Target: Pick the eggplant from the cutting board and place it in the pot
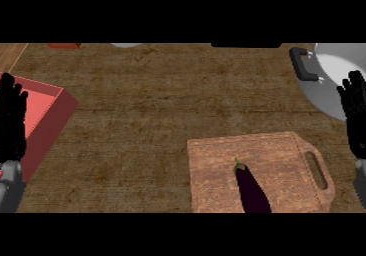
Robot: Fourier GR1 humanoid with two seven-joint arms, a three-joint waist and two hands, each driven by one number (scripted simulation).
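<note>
Right hand (357, 117) at the view's right edge, fingers straight and pointing up, nothing held. Partly overlapping the pot (335, 70) as seen from above (contact not determinable). Grey forearm below it, entering from the lower right corner.

Left hand (9, 120) at the view's left edge, likewise flat and extended, fingers up, nothing held. Seen over the red bin (49, 112), along that container's left part; grey wrist showing at the lower left corner.

Eggplant (252, 192) lying on the cutting board (215, 170), dark purple, long axis running roughly top to bottom of the view, stem end with a small green tip toward the top, lower end cut off by the frame's edge. Positioned near the board's middle, slightly low. Well apart from both hands.

Cutting board wooden, brown, in the lower right part of the counter, handle slot (316, 170) along its right side. Right hand just beside that side of the board, higher up in the view.

Pot grey, round, at the upper right corner, only partly in view, black handle (302, 64) on its left rim. Separated from the board by a strip of bare counter (142, 125).

Counter surface brown and mottled. Along the top edge, a small red item (64, 45), a pale item (125, 45) and a dark item (246, 45) (all mostly cut off, not identifiable).
</note>
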